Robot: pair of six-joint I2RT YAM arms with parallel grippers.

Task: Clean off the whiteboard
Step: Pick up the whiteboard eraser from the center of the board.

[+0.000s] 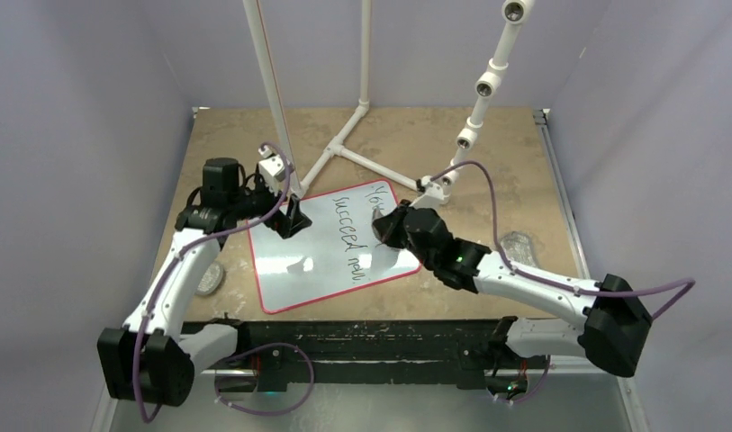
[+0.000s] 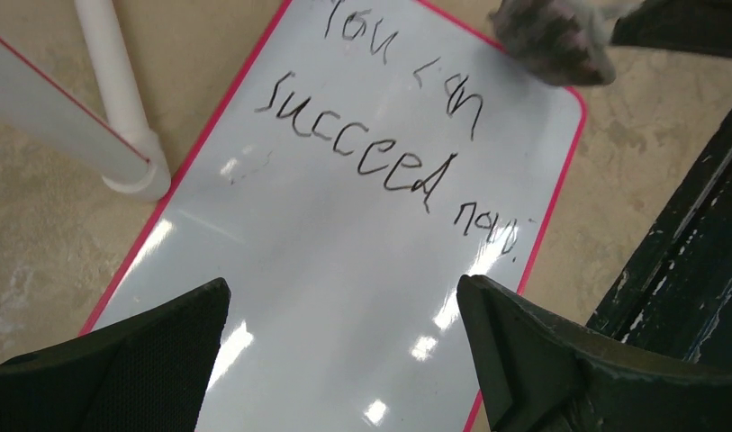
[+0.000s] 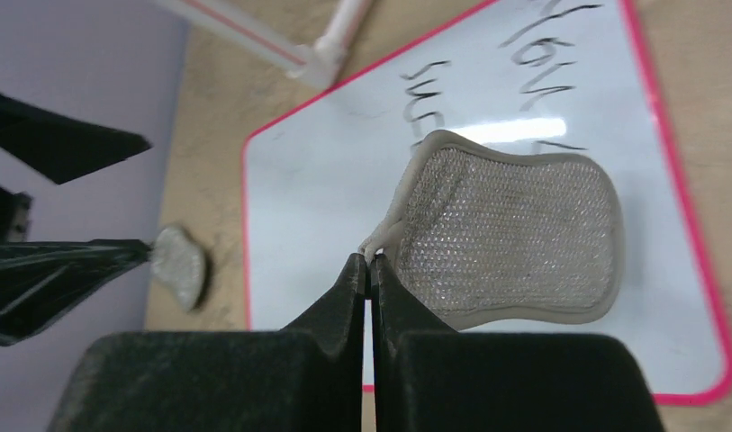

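**While the right arm has the pad, the ink sits under it and to its left**

Since the left half of the whiteboard [image 1: 321, 247] is bare, there is nothing for me to wipe there. The board lies flat on the table [image 1: 488, 144] between both arms. Its long axis runs left to right, with the right end skewed away from me. A spare pad [image 1: 211, 277] lies off its near-left edge, untouched.

The left gripper [image 2: 342, 288] hangs over the board's left end, jaws spread wide and holding nothing.

The right gripper [image 3: 369, 261] is pinched fully closed on the edge tab of a grey mesh pad [image 3: 506, 238], which hangs over the right end. I can't tell if the pad touches the surface yet.

The writing [image 2: 371, 148] fills the right half, in lines running near to far across the short side. My guess: the right arm is the nearer one, and the pad goes leftward to the left gripper, which takes it over.
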